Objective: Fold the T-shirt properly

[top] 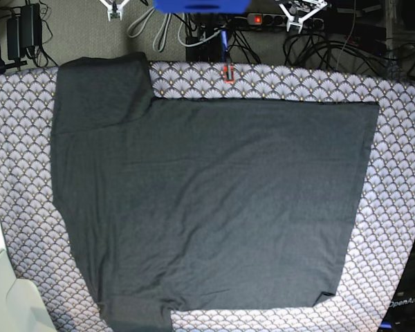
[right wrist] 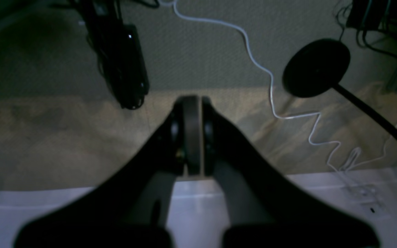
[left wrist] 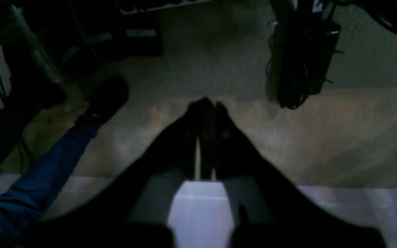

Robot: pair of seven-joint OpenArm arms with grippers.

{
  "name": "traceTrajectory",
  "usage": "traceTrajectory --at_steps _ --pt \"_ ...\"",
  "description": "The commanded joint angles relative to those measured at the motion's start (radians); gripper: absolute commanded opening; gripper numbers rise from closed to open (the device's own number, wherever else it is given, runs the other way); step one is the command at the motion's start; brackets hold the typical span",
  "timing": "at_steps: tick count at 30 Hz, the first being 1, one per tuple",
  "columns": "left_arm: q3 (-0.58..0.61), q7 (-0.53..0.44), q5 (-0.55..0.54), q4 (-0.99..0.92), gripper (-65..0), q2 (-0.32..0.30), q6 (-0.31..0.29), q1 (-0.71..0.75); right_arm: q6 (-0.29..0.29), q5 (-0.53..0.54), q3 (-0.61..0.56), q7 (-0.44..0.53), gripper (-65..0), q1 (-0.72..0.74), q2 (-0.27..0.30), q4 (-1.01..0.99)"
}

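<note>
Right gripper point(right wrist: 193, 134): I see jaws closed together, nothing between them, over floor.
T-shirt point(top: 214, 200): I see it spread flat on the tablecloth point(top: 401, 159), one sleeve at far left.
Left gripper point(left wrist: 205, 137): jaws closed, empty, over floor.

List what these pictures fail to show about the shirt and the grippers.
- The large charcoal-black fabric T-shirt: its lower sleeve is cut off by the base view's bottom edge; no print shows.
- The T-shirt is absent from both wrist views, which face the floor.
- Neither arm appears whole in the base view.
- Left gripper and right gripper: dark, blurred; jaws look closed, apparently on nothing.
</note>
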Motion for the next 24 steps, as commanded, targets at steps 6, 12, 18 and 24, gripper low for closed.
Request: traceTrajectory --at_steps 6,12,18,24 --pt "-0.002 -0.001 -0.001 0.007 -64.7 -0.004 0.002 0.009 0.008 0.004 -0.002 0.001 -65.0 -0.007 0.004 0.008" --pt "-0.002 -0.001 -0.003 0.007 -64.7 -0.004 -0.003 0.011 0.008 0.004 -0.001 0.001 -65.0 -0.009 0.008 0.011" --pt "0.007 -0.001 -0.115 0.007 -64.7 -0.012 -0.003 0.011 0.008 0.004 -0.001 0.001 -65.0 -0.009 0.006 0.011" --pt "0.007 -0.001 -0.119 0.007 -64.7 -0.014 -0.003 0.011 0.008 0.004 -0.001 0.003 -65.0 -0.009 0.006 0.011"
